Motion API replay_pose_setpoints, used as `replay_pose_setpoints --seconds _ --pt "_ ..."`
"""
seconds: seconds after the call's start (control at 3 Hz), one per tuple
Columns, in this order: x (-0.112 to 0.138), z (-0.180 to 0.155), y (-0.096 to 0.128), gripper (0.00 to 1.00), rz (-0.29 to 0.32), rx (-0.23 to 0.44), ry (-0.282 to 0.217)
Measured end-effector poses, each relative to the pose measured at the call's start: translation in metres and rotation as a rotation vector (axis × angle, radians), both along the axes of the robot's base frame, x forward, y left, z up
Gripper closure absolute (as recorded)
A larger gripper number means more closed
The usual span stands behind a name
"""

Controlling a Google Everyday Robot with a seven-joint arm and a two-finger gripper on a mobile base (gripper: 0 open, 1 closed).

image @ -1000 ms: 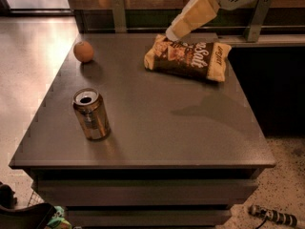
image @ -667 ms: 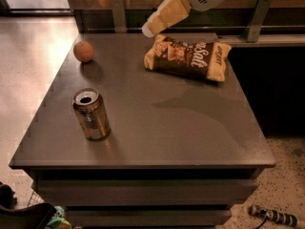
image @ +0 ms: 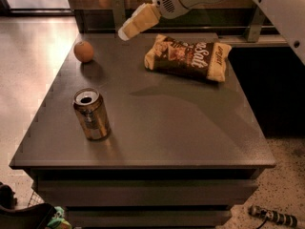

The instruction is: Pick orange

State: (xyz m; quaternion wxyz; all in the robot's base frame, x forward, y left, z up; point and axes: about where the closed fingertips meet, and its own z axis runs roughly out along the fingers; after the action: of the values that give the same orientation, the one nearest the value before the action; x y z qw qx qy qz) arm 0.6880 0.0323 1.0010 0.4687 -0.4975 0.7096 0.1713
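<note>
The orange [image: 84, 51] is a small round dull-orange fruit lying near the far left corner of the dark table [image: 157, 123]. My gripper [image: 125, 32] hangs in the air over the table's far edge, to the right of the orange and higher than it, apart from it. Its cream-coloured tip points down and to the left, toward the orange. The white arm comes in from the top right.
A gold drink can [image: 91, 114] stands upright at the front left of the table. A brown and yellow snack bag [image: 188, 57] lies at the far right, just below the arm. A railing runs behind the table, and the floor lies to the left.
The gripper has moved left along the table's far edge, from above the snack bag toward the orange. The orange, can and bag have not moved.
</note>
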Motion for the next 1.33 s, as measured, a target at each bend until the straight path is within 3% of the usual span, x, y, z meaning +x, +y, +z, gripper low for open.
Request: replay_pose_setpoints --seconds 0.33,0.67,1.33 --pt "0.039 -0.028 0.068 0.0 0.093 0.049 0.021" --pt "0.061 -0.058 0.121 0.0 0.132 0.057 0.041" --pt "0.072 -0.142 0.175 0.0 0.14 -0.013 0.135"
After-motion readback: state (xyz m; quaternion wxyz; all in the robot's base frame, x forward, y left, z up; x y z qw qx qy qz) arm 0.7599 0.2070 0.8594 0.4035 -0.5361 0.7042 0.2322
